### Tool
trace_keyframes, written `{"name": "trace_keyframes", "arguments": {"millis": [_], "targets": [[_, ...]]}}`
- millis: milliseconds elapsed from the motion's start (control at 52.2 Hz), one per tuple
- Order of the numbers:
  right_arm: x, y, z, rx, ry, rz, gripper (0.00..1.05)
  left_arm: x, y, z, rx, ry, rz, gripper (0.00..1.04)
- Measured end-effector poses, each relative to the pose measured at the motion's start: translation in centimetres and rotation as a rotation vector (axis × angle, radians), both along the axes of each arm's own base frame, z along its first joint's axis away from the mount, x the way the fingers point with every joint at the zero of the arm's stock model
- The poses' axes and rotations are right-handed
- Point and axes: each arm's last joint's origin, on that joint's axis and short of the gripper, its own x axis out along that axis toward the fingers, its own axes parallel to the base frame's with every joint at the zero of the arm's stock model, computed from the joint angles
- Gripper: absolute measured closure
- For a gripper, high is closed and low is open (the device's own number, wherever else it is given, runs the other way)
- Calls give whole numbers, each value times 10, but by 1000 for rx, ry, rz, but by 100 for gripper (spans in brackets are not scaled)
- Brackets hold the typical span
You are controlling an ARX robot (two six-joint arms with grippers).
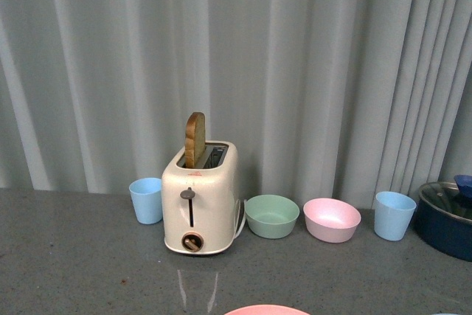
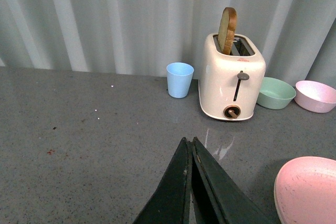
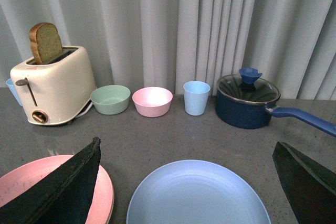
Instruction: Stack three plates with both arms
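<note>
Cream toaster [image 1: 199,201] with an upright bread slice [image 1: 195,139]; blue cup [image 1: 147,200] on its left, then green bowl [image 1: 271,215], pink bowl [image 1: 332,219], second blue cup [image 1: 393,215] and lidded navy pot [image 3: 247,103] ranged rightward.

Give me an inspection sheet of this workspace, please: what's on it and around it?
Surface: grey table, a few small specks.
Job's things: pink plate and light blue plate lie side by side, unstacked; cream plate not seen.
Clutter: toaster holding a bread slice, two blue cups, green bowl, pink bowl, lidded dark blue pot.
Tools: left tool shut, empty; right tool open, empty.
Cables: white cord beside the toaster.
Surroundings: pale curtain behind the table.
</note>
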Motion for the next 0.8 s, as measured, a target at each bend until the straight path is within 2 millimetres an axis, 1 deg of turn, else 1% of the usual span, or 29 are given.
{"name": "trace_keyframes", "arguments": {"millis": [38,364,804], "targets": [[0,0,0,0,0,0,7,-1,0,-3,0,-5,0,101],[0,0,0,0,0,0,7,-13,0,1,0,-38,-2,101],[0,0,0,0,0,0,7,-26,0,2,0,-39,-2,101]]}}
